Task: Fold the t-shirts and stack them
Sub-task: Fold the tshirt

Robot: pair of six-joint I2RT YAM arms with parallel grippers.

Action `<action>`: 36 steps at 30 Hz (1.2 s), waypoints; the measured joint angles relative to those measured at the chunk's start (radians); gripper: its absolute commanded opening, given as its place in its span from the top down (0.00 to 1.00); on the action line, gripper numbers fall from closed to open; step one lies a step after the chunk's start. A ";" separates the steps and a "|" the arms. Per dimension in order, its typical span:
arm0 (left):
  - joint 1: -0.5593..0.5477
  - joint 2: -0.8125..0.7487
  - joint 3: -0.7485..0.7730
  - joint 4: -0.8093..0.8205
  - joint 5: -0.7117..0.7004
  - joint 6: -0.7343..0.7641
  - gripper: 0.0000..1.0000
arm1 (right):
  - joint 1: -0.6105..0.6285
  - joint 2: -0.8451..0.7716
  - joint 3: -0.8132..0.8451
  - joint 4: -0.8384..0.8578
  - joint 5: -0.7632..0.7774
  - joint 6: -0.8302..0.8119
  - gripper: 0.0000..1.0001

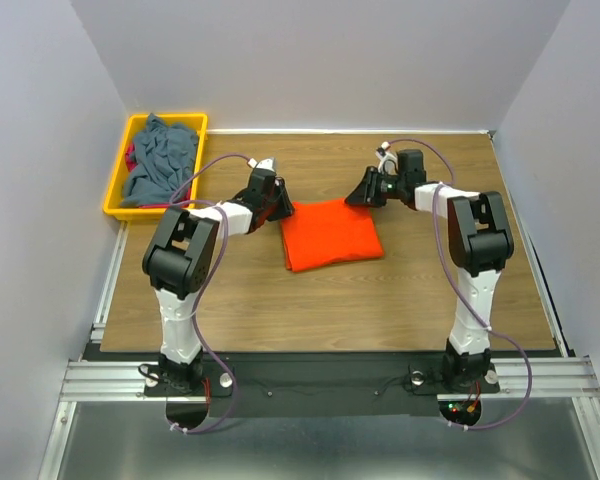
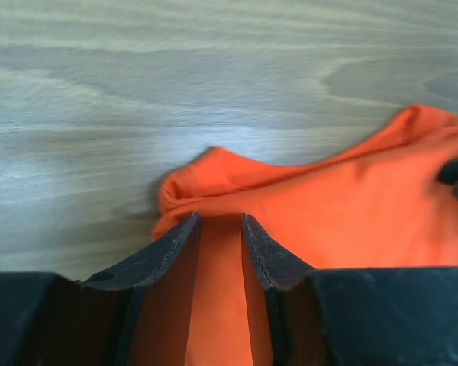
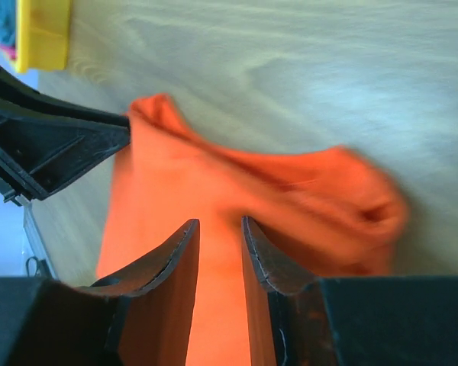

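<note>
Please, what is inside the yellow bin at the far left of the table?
A crumpled grey-blue t-shirt fills the yellow bin; red cloth peeks at its left. Anything beneath them is covered.

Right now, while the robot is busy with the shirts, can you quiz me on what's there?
1. What lies on the wooden table by the left claw and the right claw? A) folded bright orange cloth t-shirt B) green towel C) purple sock
2. True or false: a crumpled slate grey-blue cloth t-shirt sits in the yellow plastic bin.
3. Fill in: the bin stands nearer the ____ claw.
Key: 1 A; 2 true; 3 left.
</note>
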 measured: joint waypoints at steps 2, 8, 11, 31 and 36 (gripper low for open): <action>0.018 0.044 0.012 0.002 0.018 -0.013 0.62 | -0.028 0.058 0.024 0.021 -0.017 0.015 0.66; 0.060 0.098 0.050 0.056 0.075 -0.050 0.62 | -0.105 0.171 0.062 0.076 -0.105 0.109 0.66; 0.068 0.100 0.051 0.061 0.093 -0.057 0.56 | -0.114 0.176 0.064 0.086 -0.118 0.131 0.65; -0.036 -0.438 -0.179 -0.072 0.053 -0.154 0.53 | -0.044 -0.310 -0.311 0.098 -0.143 0.181 0.57; -0.104 -0.417 -0.298 -0.061 0.071 -0.201 0.68 | -0.017 -0.296 -0.418 0.092 -0.162 0.154 0.62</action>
